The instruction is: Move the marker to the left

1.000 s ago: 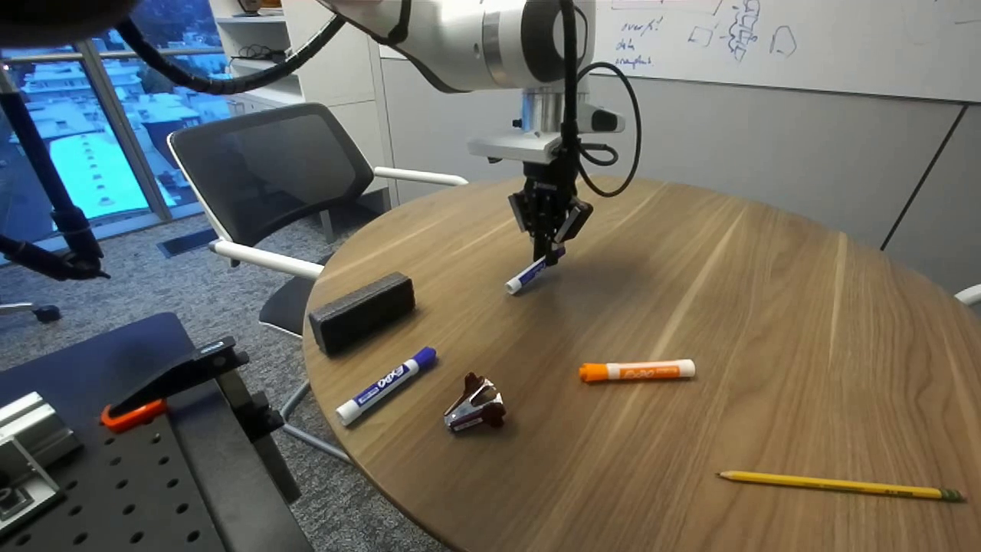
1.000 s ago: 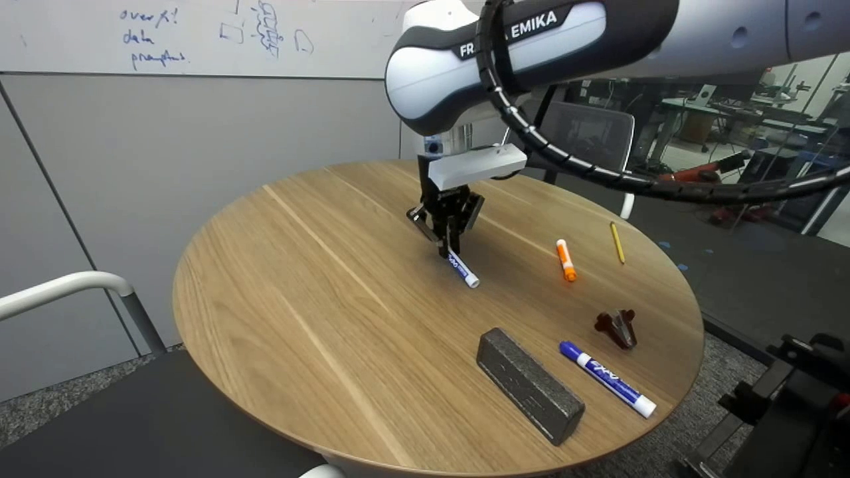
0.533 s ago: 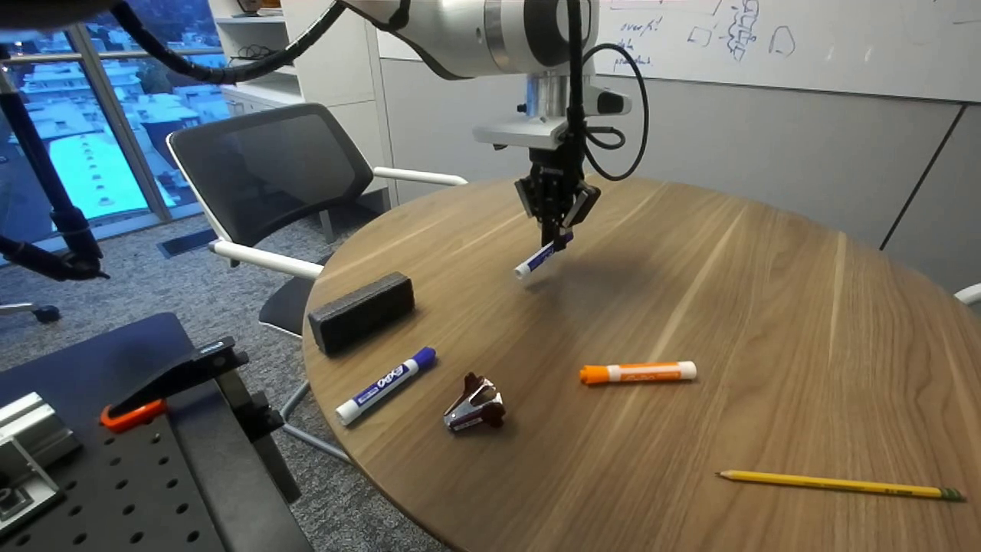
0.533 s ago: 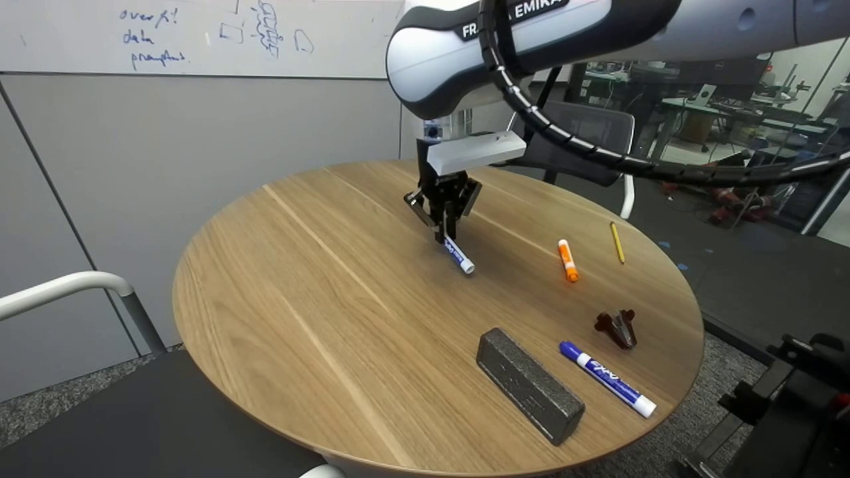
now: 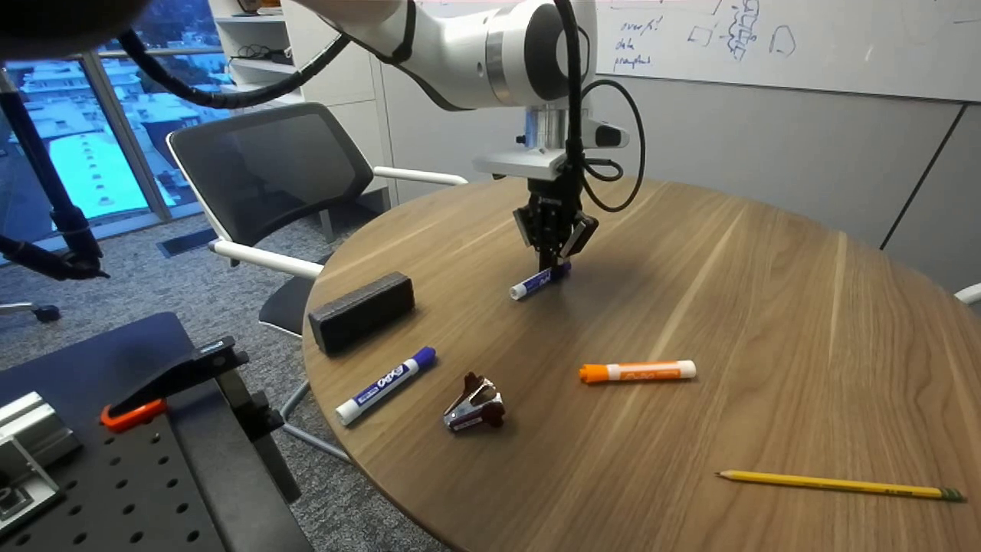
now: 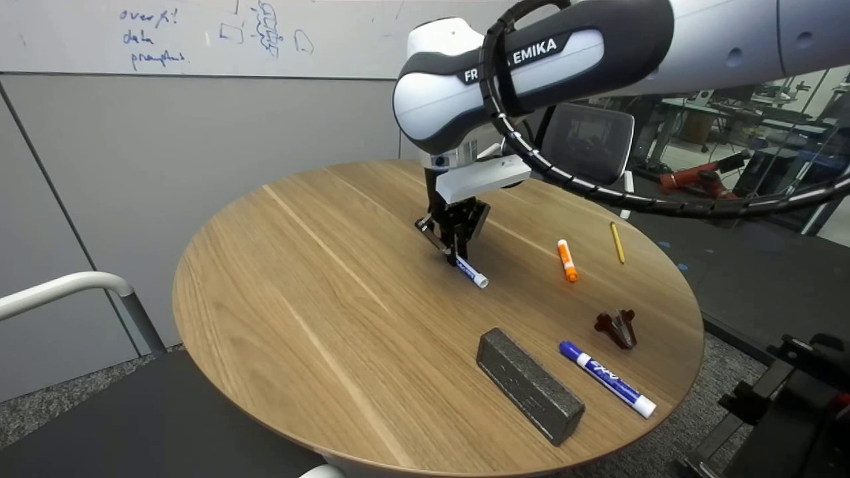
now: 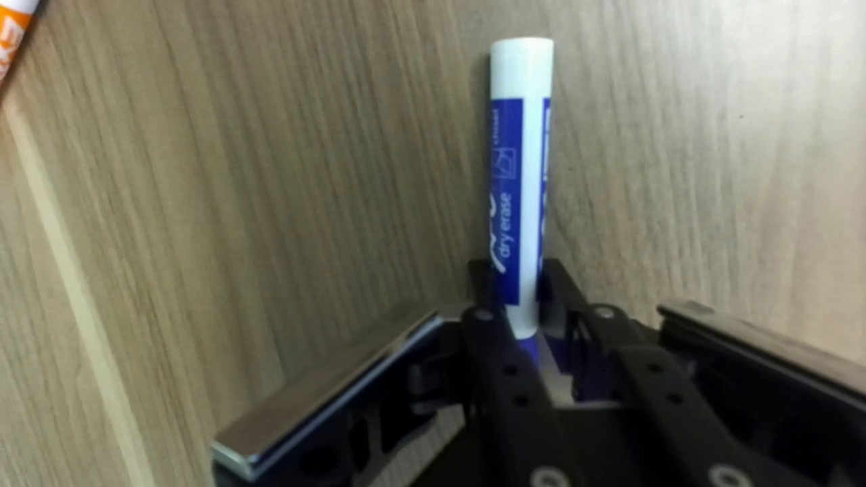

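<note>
The marker [image 5: 532,284], with a white end, blue-and-white label and blue-purple cap, is held near its cap end. It also shows in an exterior view [image 6: 471,271] and lengthwise in the wrist view [image 7: 519,182]. My gripper [image 5: 549,265] points down, its fingertips [image 7: 518,281] shut on both sides of the barrel. The gripper also shows in an exterior view [image 6: 457,257]. The fingers hide most of the cap. The marker's white end is on or just above the round wooden table [image 5: 690,445]; I cannot tell which.
A dark eraser block [image 5: 362,313], a thicker blue marker [image 5: 385,386] and a staple remover [image 5: 476,405] lie on the table. An orange-and-white marker [image 5: 638,372] and a yellow pencil [image 5: 839,484] lie there too. A chair [image 5: 272,176] stands beside the table.
My gripper first rose with the marker, then came down again. In both exterior views it is now slightly right of where it was one second ago. The marker stayed in the fingers.
</note>
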Robot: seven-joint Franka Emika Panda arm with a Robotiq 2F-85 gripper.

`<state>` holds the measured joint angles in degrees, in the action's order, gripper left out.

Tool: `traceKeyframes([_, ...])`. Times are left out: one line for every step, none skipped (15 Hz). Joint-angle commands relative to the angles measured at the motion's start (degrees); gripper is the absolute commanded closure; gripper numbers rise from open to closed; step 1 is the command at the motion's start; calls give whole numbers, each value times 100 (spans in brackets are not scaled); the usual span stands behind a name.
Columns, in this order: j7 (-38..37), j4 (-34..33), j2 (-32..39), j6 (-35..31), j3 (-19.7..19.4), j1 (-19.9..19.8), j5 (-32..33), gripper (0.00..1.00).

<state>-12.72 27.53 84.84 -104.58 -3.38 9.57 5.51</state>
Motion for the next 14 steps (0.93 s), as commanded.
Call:
traceKeyframes([-27, -307, 320, 71, -57, 40, 48, 55])
traceKeyframes([54, -226, 224, 89, -73, 54, 84, 54])
traceKeyframes([165, -210, 117, 213, -60, 55, 91, 49])
traceKeyframes([293, -308, 68, 478, -36, 49, 86, 41])
traceKeyframes([547, -574, 76, 870, 38, 6, 34, 34])
traceKeyframes([737, -556, -39, 1092, 95, -23, -11, 26])
traceKeyframes([943, -83, -419, 1137, 107, -22, -7, 20])
traceKeyframes([1150, -108, -527, 1449, 60, -13, 62, 13])
traceKeyframes([744, -211, -219, 985, 16, 10, 45, 30])
traceKeyframes([887, -207, -330, 1176, 21, 6, 51, 23])
traceKeyframes([958, -197, -418, 1285, 24, 2, 54, 15])
traceKeyframes([1003, -179, -470, 1329, 26, -2, 56, 13])
traceKeyframes([1017, -161, -488, 1333, 27, -2, 56, 13])
traceKeyframes([1022, -144, -487, 1333, 28, -3, 57, 13])
